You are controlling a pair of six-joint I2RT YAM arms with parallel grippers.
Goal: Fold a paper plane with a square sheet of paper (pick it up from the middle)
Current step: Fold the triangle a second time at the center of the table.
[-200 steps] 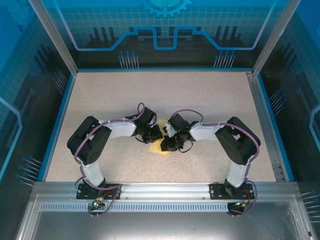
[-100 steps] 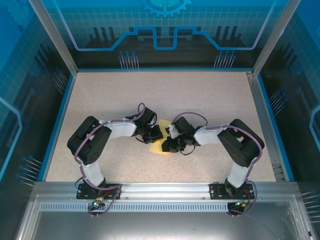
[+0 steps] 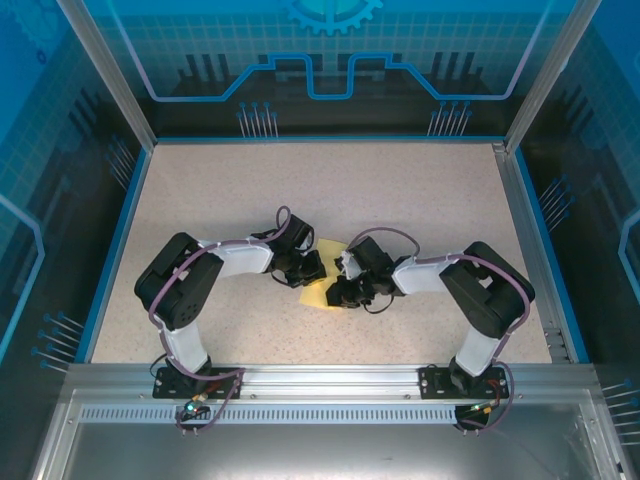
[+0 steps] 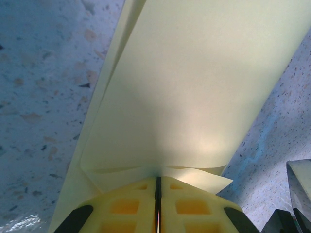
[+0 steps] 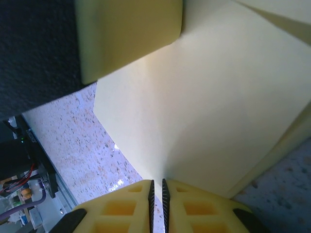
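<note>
Clamped hard with the left gripper on the folded yellow sheet of paper — pads squeezed to a hairline seam over its near edge. Straight ahead of those fingertips, a broad smooth panel running up and away, with a long fold down its left side and a small flap tucked just above the pads. Beyond the panel on both sides, speckled table. Nothing held by the right gripper, with only a thin slit between its pads and a creased corner of the sheet coming down right into that slit. Up and to the left of the right fingertips, a yellow finger of the left gripper pressed onto the sheet's far edge. Seen from above — both grippers nose to nose near the table's middle, with the sheet between and beneath them.
</note>
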